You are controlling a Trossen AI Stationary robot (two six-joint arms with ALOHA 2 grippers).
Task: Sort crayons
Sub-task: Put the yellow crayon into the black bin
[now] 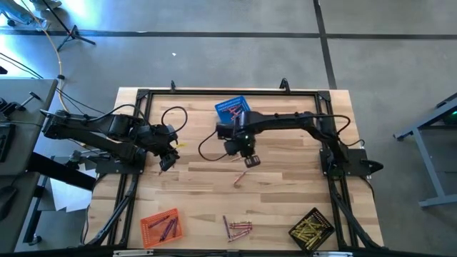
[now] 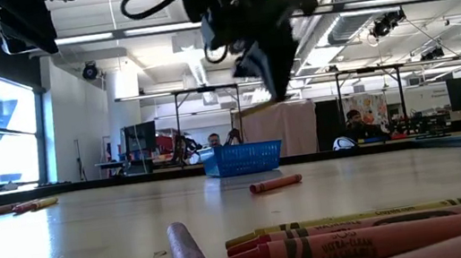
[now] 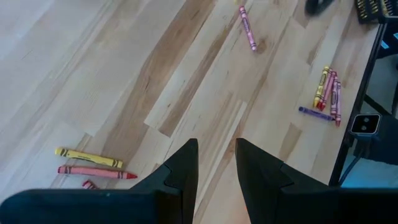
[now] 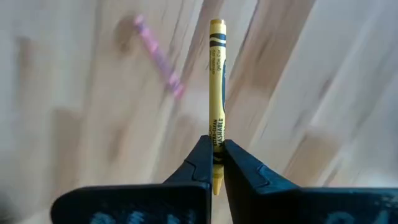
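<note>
My right gripper hangs over the middle of the table, shut on a yellow crayon that also shows in the low view. A pink crayon lies on the wood below it. Further crayons lie in a small bunch near the front edge, and a single one lies mid-table. My left gripper waits open above the table's left part, with a yellow crayon and a red crayon lying below it. My right gripper pinches the yellow crayon between its two fingertips near one end; a short stub sticks out behind the fingers and the long part reaches out ahead. The fingers come from above, pointing down. The crayon is lifted clear of the table.
A blue basket stands at the far edge, an orange basket with crayons at the near left and a black basket with yellow crayons at the near right. A dark frame runs around the tabletop.
</note>
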